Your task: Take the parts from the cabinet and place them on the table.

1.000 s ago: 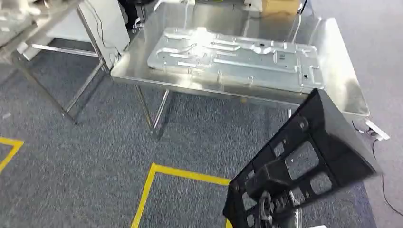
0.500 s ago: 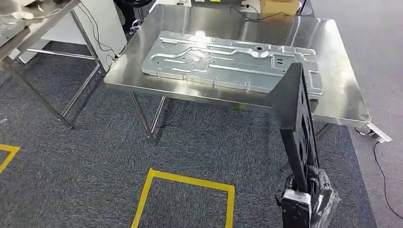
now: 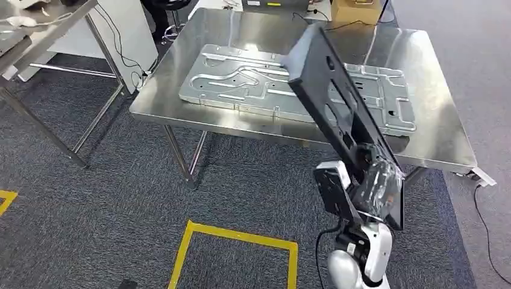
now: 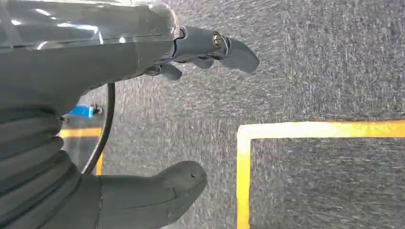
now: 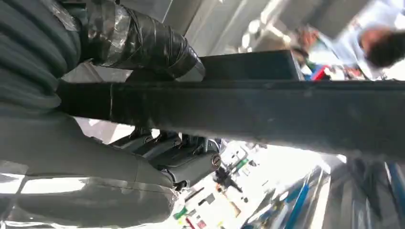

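I saw my right hand (image 3: 375,188) clamped on the black panel's (image 3: 337,102) lower end, the panel tilting up over the steel table's (image 3: 440,129) near edge and the silver stamped sheet (image 3: 241,78). My left hand (image 4: 157,119) hung fingers apart above carpet (image 4: 334,57).

A flat metal plate (image 3: 283,81) lies on the worktop (image 3: 440,129), close along the near edge. A box (image 3: 354,9) sits at the far edge, toward the right corner. In front of the near edge, the right robot hand (image 3: 373,186) holds a panel (image 3: 337,96) that tilts up over the worktop's near right part. A taped square (image 3: 235,253) marks the floor before the worktop. The left robot hand (image 4: 143,95) hangs over that floor.
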Motion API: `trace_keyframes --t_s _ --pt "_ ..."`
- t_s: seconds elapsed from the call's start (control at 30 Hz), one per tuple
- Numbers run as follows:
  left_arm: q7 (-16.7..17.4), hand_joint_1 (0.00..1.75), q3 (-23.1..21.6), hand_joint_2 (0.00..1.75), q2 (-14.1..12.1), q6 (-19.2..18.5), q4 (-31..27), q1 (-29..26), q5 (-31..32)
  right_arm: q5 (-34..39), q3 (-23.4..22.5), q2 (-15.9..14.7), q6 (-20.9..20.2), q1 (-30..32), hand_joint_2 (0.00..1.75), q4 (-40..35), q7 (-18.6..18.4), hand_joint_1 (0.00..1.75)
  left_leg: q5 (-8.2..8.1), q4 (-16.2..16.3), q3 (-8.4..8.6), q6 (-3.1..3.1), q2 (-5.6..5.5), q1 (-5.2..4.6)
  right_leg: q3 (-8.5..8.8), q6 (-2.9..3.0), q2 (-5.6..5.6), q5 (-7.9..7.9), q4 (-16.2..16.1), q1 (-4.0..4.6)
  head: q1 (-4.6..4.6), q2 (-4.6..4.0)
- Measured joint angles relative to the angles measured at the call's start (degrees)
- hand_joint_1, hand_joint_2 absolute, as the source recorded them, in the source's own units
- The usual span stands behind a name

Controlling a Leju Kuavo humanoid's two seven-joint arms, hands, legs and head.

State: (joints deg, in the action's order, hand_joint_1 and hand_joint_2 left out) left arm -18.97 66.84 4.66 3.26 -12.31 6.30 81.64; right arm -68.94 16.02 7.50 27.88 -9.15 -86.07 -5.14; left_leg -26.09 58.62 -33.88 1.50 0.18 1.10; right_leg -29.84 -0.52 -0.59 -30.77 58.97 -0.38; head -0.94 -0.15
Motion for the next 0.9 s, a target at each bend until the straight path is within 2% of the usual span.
trace_keyframes --t_s 0.03,0.07,0.13,0.17,0.2,0.23,0.3,0.33,0.37,0.43,0.47,0.5,0.53,0.57,0.63,0.67,0.7,0.73,0.77,0.8,0.83,0.87,0.9 --pt "0.09 0.00 -0.28 1.75 0.00 -0.15 0.00 0.30 0.15 -0.92 0.44 -0.28 -1.00 -1.58 1.75 1.40 -0.68 1.75 -0.24 -0.07 0.27 0.39 -0.09 0.01 -1.07 -0.25 0.18 -0.84 2.32 0.03 0.00 0.00" --pt "0.15 0.00 -0.63 1.75 0.00 -0.28 0.00 0.56 0.24 -1.57 0.93 -0.67 -2.16 -3.36 1.75 3.13 -1.29 1.75 -0.46 -0.06 0.45 0.73 -0.08 0.01 -3.54 -0.48 0.22 -2.52 6.65 -0.02 -0.04 0.00" --pt "0.24 0.00 -1.27 1.75 0.00 -0.50 0.00 0.87 0.50 -2.25 1.92 -1.09 -4.24 -5.68 1.75 6.32 -2.23 1.75 -1.05 -0.06 0.98 0.90 -0.11 -0.02 -9.54 -0.82 0.27 -5.25 15.85 -0.19 -0.04 0.00" --pt "0.28 0.00 -1.35 1.75 0.00 -0.52 0.00 0.92 0.66 -2.44 2.40 -1.33 -5.38 -6.53 1.75 7.87 -2.71 1.75 -1.45 -0.05 1.47 0.86 -0.25 -0.02 -11.82 -0.85 0.27 -4.76 18.24 -0.26 -0.04 0.00" --pt "0.37 0.00 -1.44 1.75 0.00 -0.61 0.00 0.90 0.65 -2.68 2.95 -1.42 -6.44 -7.43 1.75 9.19 -3.03 1.75 -1.89 -0.05 2.06 0.74 -0.35 -0.02 -12.46 -0.80 0.28 -2.82 17.47 -0.32 -0.04 0.00" --pt "0.46 0.00 -1.62 1.75 0.00 -0.70 0.00 0.91 0.70 -2.93 3.59 -1.53 -7.21 -8.40 1.75 10.43 -3.23 1.75 -2.43 -0.05 2.85 0.60 -0.45 -0.02 -11.82 -0.62 0.30 0.50 14.16 -0.34 -0.04 0.00" --pt "0.55 0.00 -1.99 1.75 0.00 -0.76 0.00 1.09 0.72 -3.12 4.87 -1.57 -8.34 -10.11 1.75 12.45 -3.58 1.75 -3.57 -0.07 4.38 0.20 -0.58 -0.02 -8.62 0.23 0.29 8.17 4.00 -0.20 -0.04 0.00" --pt "0.61 0.00 -2.25 1.75 0.09 -0.87 0.02 1.19 0.72 -3.17 5.57 -1.57 -8.78 -10.99 1.75 13.63 -3.58 1.75 -3.89 -0.23 4.49 -0.01 -0.59 -0.12 -8.08 0.54 0.24 7.27 3.33 0.23 0.02 0.00" --pt "0.65 0.00 -2.51 1.75 0.09 -0.98 0.02 1.39 0.72 -3.21 6.30 -1.59 -9.33 -12.07 1.75 14.58 -3.67 1.75 -4.18 -0.11 4.61 -0.48 -0.72 -0.27 -7.30 0.84 0.37 7.02 1.50 0.65 -0.07 0.00" --pt "0.76 0.00 -2.62 1.75 0.09 -1.16 0.02 1.41 0.68 -3.56 7.52 -1.59 -9.88 -13.24 1.75 16.06 -3.95 1.75 -4.36 -0.59 4.55 -1.11 -0.62 0.14 -7.28 1.28 0.31 5.87 1.22 0.86 -0.04 0.00" --pt "0.79 0.00 -2.62 1.75 0.09 -1.18 0.02 1.54 0.65 -3.78 7.96 -1.59 -10.27 -13.68 1.75 16.52 -4.19 1.75 -4.50 -1.06 5.10 -1.42 -0.53 -0.07 -6.89 1.54 0.24 5.73 0.77 0.80 -0.02 0.00" --pt "0.87 0.00 -2.64 1.75 0.11 -1.20 0.02 1.62 0.65 -4.02 8.39 -1.51 -10.60 -13.88 1.75 16.87 -4.37 1.75 -4.96 -1.00 5.36 -1.66 -0.50 0.04 -5.77 1.69 0.34 5.74 -0.33 -0.12 -0.02 0.00" --pt "0.87 0.00 -2.66 1.75 0.17 -1.27 0.04 1.76 0.63 -4.28 9.02 -1.48 -10.77 -14.34 1.75 17.52 -4.43 1.75 -5.32 0.93 4.84 -1.85 -0.44 0.08 -4.74 2.13 0.39 5.46 -0.96 -0.01 -0.02 0.00" --pt "0.94 0.00 -2.67 1.75 0.15 -1.27 0.04 1.83 0.55 -4.39 9.57 -1.42 -11.17 -14.91 1.75 18.01 -4.59 1.75 -6.59 4.76 2.52 -1.94 -0.47 0.14 -4.32 2.57 0.57 5.16 -1.08 0.02 0.00 0.00" --pt "1.09 0.00 -2.67 1.75 -0.04 -1.27 0.04 1.80 0.37 -4.74 10.36 -1.42 -11.47 -15.46 1.75 18.81 -4.87 1.75 -8.90 13.33 -3.31 -2.36 -0.48 0.17 -3.51 2.62 0.54 4.29 -1.08 0.07 0.04 0.00" --pt "1.18 0.00 -2.67 1.75 -0.07 -1.27 0.04 1.61 0.30 -5.07 10.62 -1.42 -11.49 -15.51 1.75 19.12 -5.02 1.75 -8.97 16.17 -5.72 -2.50 -0.47 0.18 -2.97 2.62 0.53 3.78 -1.06 0.08 0.09 0.00" --pt "1.18 0.00 -2.67 1.75 -0.11 -1.27 0.04 1.42 0.28 -5.31 10.88 -1.42 -11.51 -15.56 1.75 19.34 -5.26 1.75 -7.45 16.41 -6.96 -2.62 -0.45 0.19 -2.31 2.55 0.47 3.24 -0.99 0.07 0.04 0.00" --pt "1.20 0.00 -2.67 1.75 -0.11 -1.29 0.04 1.30 0.22 -5.33 11.26 -1.42 -11.56 -15.72 1.75 19.60 -5.39 1.75 -4.42 14.04 -6.90 -2.68 -0.42 0.23 -1.47 2.42 0.36 2.58 -0.90 0.02 0.07 0.00" --pt "1.20 0.00 -2.67 1.75 -0.15 -1.29 0.04 1.28 0.13 -5.33 11.50 -1.42 -11.69 -15.96 1.75 19.67 -5.42 1.75 0.03 8.99 -5.68 -2.66 -0.38 0.29 -0.50 2.24 0.33 1.74 -0.73 -0.03 0.07 0.00" --pt "1.20 0.00 -2.67 1.75 -0.22 -1.29 0.04 1.29 0.11 -5.35 11.69 -1.42 -11.78 -16.21 1.75 19.67 -5.44 1.75 3.64 3.98 -4.23 -2.58 -0.32 0.33 0.37 1.99 0.32 0.92 -0.48 -0.05 0.07 0.00" --pt "1.20 0.00 -2.67 1.75 -0.24 -1.33 0.07 1.07 0.02 -5.44 11.95 -1.46 -11.89 -16.31 1.75 19.71 -5.44 1.75 3.00 3.28 -3.83 -2.43 -0.31 0.26 0.53 1.66 0.27 0.32 -0.58 -0.03 0.02 0.00" --pt "1.20 0.00 -2.67 1.75 -0.24 -1.38 0.11 1.08 -0.07 -5.53 12.24 -1.53 -11.99 -16.82 1.75 19.69 -5.44 1.75 2.99 2.25 -3.24 -2.39 -0.36 -0.17 0.34 1.25 0.12 0.05 -0.02 0.40 0.04 0.00" --pt "1.20 0.00 -2.69 1.75 -0.26 -1.38 0.11 1.34 -0.07 -5.66 12.61 -1.53 -12.24 -16.96 1.75 19.60 -5.44 1.75 1.53 1.28 -2.71 -1.63 -0.35 -0.16 -0.11 1.05 0.10 0.07 -0.09 0.32 0.11 0.00"
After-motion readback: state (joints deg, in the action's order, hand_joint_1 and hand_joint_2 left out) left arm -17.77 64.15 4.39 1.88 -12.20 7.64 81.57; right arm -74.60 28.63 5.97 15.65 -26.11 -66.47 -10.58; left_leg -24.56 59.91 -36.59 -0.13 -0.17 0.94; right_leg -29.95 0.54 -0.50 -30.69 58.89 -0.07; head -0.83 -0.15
